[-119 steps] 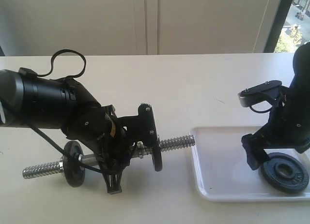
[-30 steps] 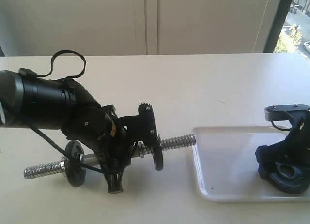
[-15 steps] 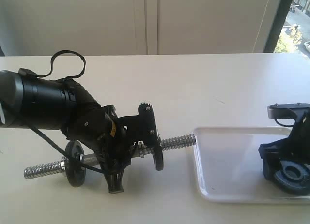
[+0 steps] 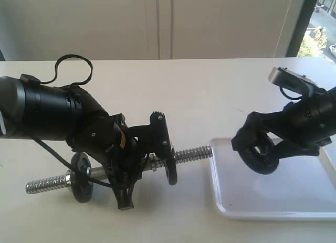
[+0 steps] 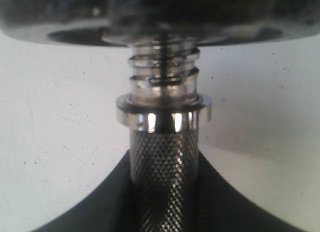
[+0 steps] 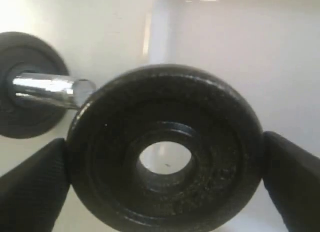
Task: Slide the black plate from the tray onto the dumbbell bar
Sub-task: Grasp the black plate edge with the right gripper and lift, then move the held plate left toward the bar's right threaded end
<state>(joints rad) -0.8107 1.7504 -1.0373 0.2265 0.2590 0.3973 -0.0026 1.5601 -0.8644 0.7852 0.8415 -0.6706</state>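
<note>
Your right gripper (image 4: 261,147) grasps the black plate (image 4: 255,162) on edge over the tray (image 4: 226,206), near the threaded tip of the dumbbell bar (image 4: 191,155); your left gripper (image 4: 122,175) is clenched on its knurled middle

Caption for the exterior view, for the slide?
The left pincer grips the dumbbell bar; right pincer holds the black plate on edge over the tray, short of the bar's threaded end.

No writing can be read anywhere. The black plate (image 6: 165,152) shows a rough, grainy face — any lettering on it is too blurred to make out — and the small yellow sticker (image 4: 122,142) on the left arm (image 4: 52,114) is too tiny to read.
</note>
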